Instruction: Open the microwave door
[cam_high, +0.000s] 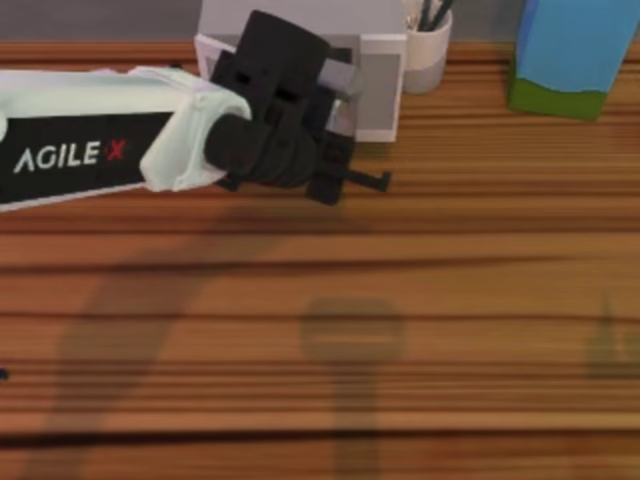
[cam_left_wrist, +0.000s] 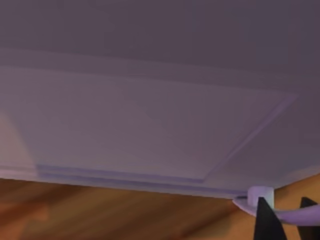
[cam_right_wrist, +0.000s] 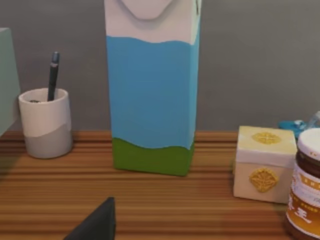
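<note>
The left gripper (cam_high: 345, 170), fingers around the handle (cam_left_wrist: 260, 196) of the microwave door (cam_high: 335, 80), works at the table's 12 o'clock edge; next, by judgement, an outward arcing pull.

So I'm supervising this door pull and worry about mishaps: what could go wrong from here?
The left gripper sits close against the silver-grey microwave's light-grey windowed door, so swinging it could jam against the arm. The white pen cup stands right beside the microwave; if the oven drags forward or twists, the cup may tip.
</note>
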